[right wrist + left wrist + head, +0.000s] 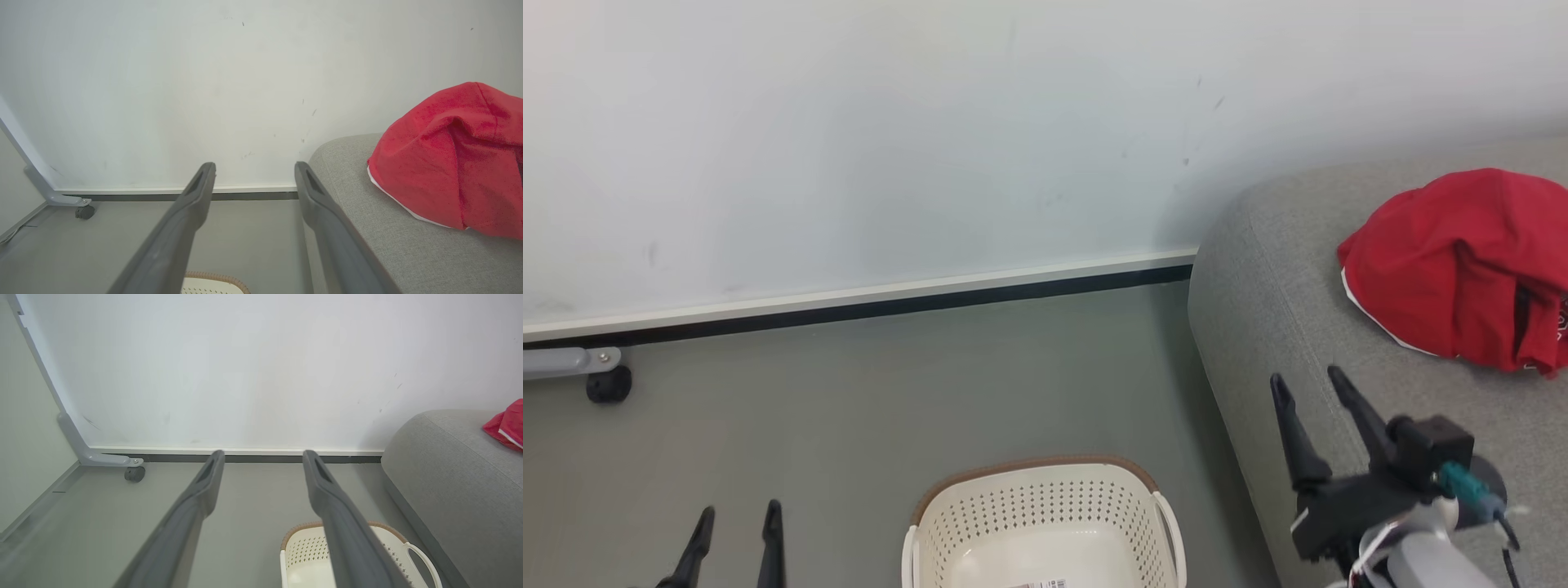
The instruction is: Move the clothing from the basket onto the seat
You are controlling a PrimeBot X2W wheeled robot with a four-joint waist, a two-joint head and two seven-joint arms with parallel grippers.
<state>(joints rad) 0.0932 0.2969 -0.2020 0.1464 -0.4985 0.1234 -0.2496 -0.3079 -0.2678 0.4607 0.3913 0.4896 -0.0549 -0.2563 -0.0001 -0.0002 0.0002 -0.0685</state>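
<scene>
Clothing point(1462, 265) heaped on seat point(1274, 327), 2 o'clock from right gripper point(1305, 376), apart; fingers point(1294, 433) released, holding nothing. Left gripper point(740, 507) likewise released; basket point(1045, 506) at its 3 o'clock.

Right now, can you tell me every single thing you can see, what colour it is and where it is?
clothing: one heap, red with white edging, on the seat
seat: one, grey, at the right
basket: one, cream with brown rim, on the floor left of the seat
wheel: one, black, far left by the wall
frame leg: one, grey, above the wheel
wall: one, white, behind everything
floor: one, grey, below the wall
left gripper: one, dark, lower left, jaws open
right gripper: one, dark, lower right by the seat, jaws open
</scene>
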